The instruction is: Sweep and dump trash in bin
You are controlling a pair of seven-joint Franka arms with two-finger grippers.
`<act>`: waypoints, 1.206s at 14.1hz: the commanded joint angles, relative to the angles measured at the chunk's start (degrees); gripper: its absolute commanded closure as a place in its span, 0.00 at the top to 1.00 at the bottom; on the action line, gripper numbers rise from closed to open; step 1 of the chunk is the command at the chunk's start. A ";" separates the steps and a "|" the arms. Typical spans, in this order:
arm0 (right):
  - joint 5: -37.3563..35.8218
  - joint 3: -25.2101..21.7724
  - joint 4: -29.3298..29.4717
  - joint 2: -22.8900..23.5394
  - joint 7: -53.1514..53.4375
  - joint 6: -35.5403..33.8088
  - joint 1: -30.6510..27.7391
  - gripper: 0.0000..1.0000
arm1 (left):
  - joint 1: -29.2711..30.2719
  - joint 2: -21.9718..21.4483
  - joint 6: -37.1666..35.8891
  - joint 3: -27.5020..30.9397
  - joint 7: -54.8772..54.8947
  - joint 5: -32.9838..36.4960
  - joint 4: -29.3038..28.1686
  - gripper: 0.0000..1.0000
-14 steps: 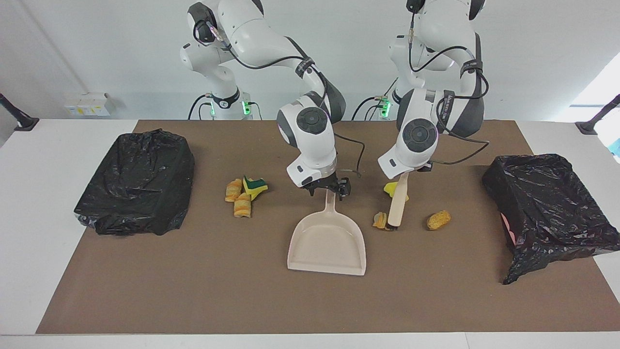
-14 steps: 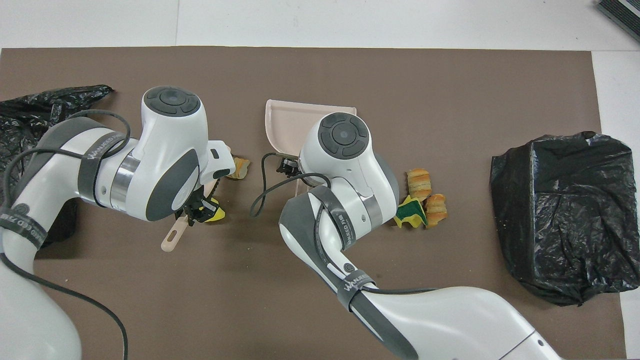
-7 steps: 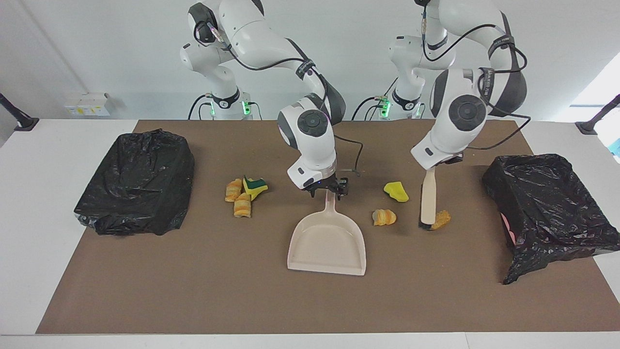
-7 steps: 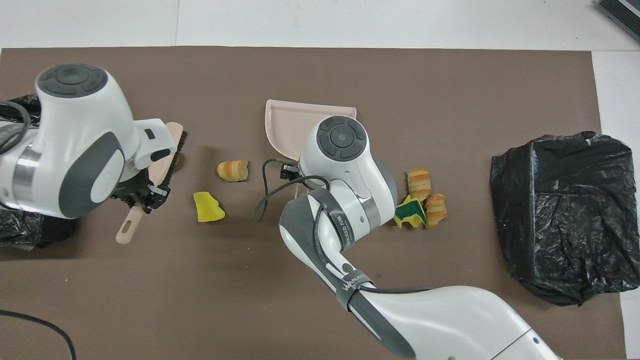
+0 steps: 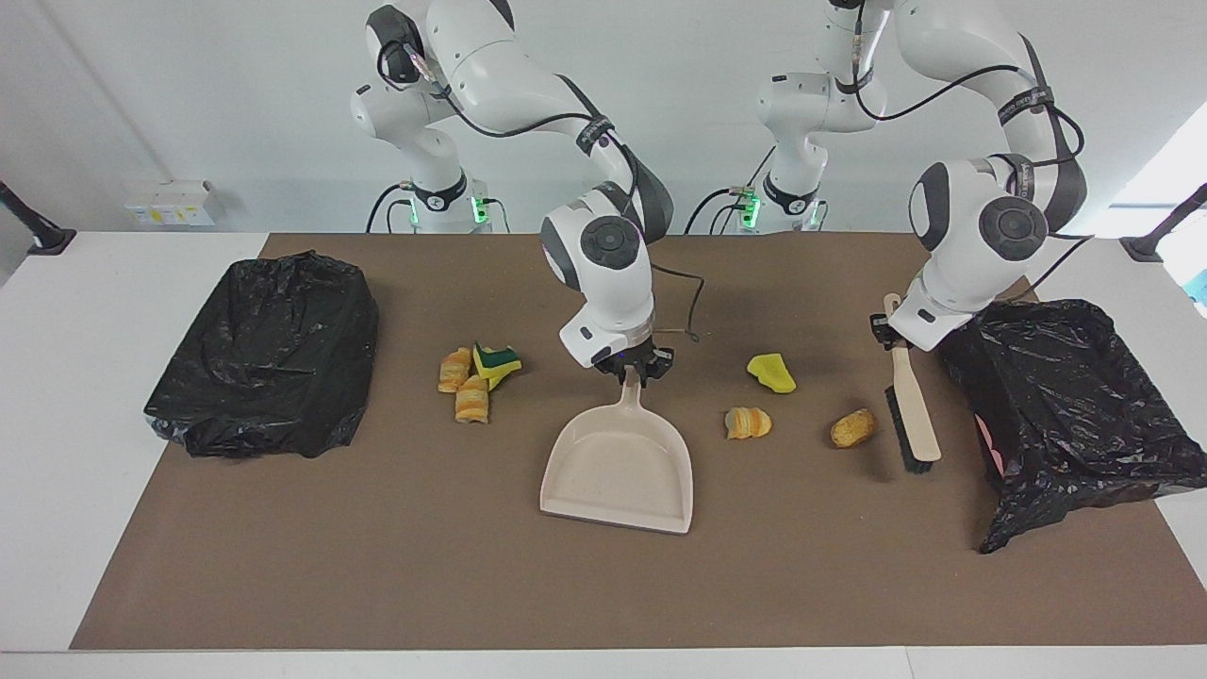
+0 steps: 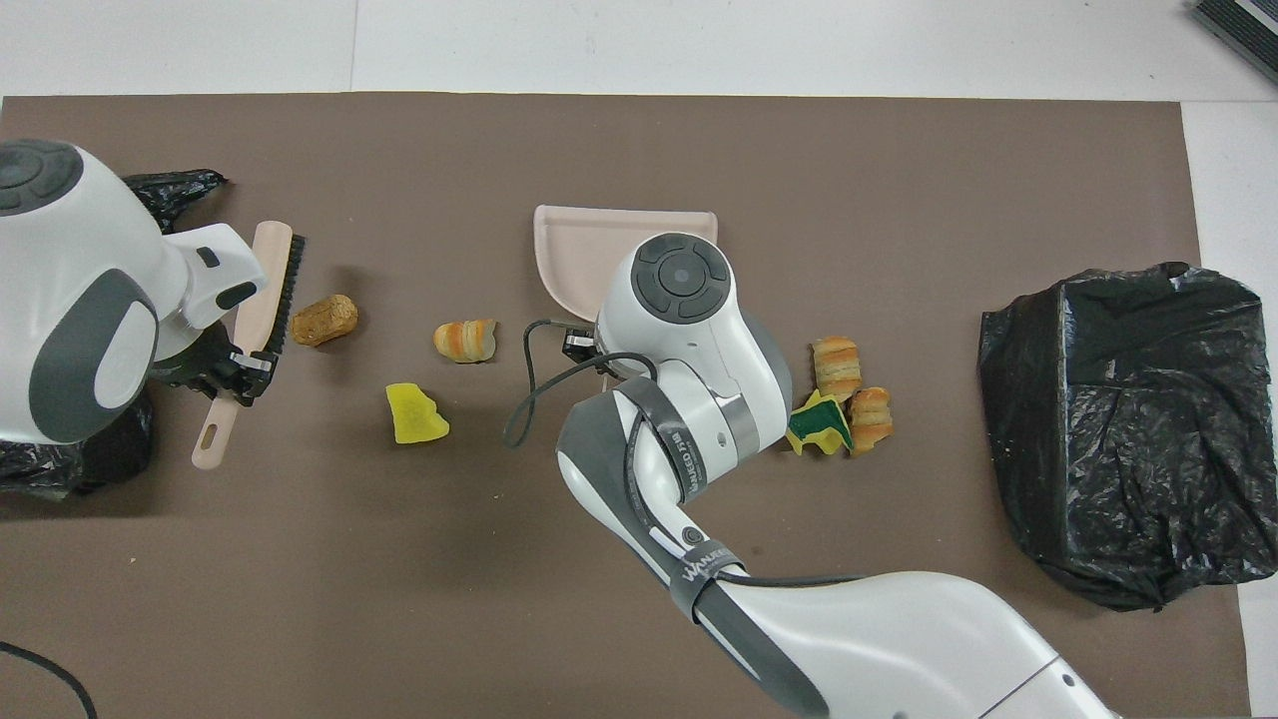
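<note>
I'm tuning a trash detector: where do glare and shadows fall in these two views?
Facing view: daylight flares at the edge above the black bin bag at the left arm's end, whose plastic glints. Overhead view: the other bin bag glints too; the right arm throws a soft shadow on the brown mat; the yellow sponge scrap is evenly lit.
</note>
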 commanded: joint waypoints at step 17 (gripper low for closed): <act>-8.86 -0.08 -21.28 -22.27 -80.21 -12.07 -5.07 0.00 | -19.60 -7.50 3.91 -1.25 -16.52 -7.84 -13.36 0.00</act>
